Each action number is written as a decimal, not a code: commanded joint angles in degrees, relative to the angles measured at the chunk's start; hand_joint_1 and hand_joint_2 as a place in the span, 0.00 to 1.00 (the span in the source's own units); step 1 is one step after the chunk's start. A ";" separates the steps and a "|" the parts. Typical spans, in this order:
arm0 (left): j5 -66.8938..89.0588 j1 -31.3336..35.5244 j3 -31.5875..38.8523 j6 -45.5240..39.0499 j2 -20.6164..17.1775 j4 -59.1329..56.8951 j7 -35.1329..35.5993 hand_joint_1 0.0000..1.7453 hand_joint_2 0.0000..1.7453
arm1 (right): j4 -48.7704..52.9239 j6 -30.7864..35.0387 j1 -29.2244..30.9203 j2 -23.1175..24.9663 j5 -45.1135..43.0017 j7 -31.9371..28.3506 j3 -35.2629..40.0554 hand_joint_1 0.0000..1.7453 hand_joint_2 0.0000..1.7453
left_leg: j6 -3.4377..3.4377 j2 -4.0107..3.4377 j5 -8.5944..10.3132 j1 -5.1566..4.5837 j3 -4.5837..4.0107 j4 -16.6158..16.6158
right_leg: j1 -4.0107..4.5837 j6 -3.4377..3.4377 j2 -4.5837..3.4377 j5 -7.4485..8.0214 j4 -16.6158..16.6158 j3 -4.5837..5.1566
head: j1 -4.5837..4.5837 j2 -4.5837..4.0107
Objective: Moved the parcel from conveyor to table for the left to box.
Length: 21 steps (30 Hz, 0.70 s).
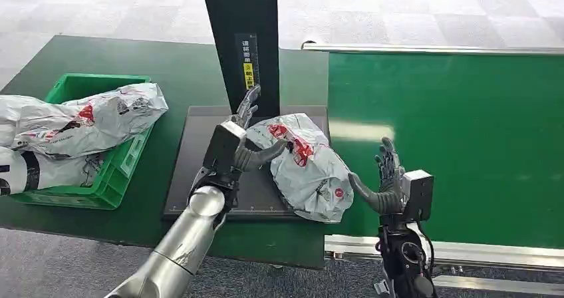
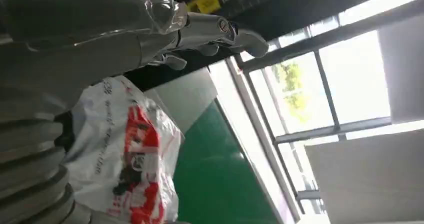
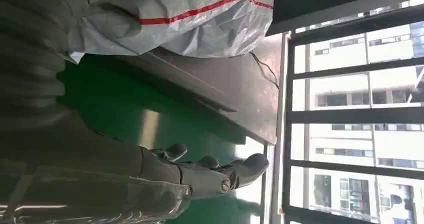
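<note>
Lying diagonally on the dark mat (image 1: 193, 178), the parcel (image 1: 307, 168) touches the spread left hand (image 1: 241, 138); right hand (image 1: 389, 178) wide.

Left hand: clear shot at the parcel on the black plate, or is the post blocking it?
Probably yes. The left hand is already against the parcel, thumb touching its near side, fingers apart. The black post stands behind the hand, not between them.
</note>
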<state>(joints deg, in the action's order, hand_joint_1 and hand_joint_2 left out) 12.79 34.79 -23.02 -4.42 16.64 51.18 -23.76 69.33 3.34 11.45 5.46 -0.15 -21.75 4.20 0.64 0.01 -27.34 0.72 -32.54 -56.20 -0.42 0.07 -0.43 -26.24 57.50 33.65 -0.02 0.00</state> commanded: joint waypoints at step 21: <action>10.47 14.81 -53.64 3.60 3.36 -26.19 34.89 0.00 1.00 | -5.48 -2.10 2.53 1.12 -0.12 2.83 0.06 0.00 1.00 | -0.02 -0.05 0.01 -0.02 0.16 0.10 | -0.01 0.00 0.00 0.02 -0.10 -0.16 | -0.02 0.00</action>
<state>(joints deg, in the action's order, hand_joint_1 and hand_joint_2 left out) 22.45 47.29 -65.21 -2.10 20.04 32.26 10.36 68.61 1.46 11.44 6.43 -0.31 -19.21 4.24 0.64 -0.02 -27.34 0.71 -32.56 -56.21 -0.43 0.08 -0.45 -26.24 57.50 33.66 -0.04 0.00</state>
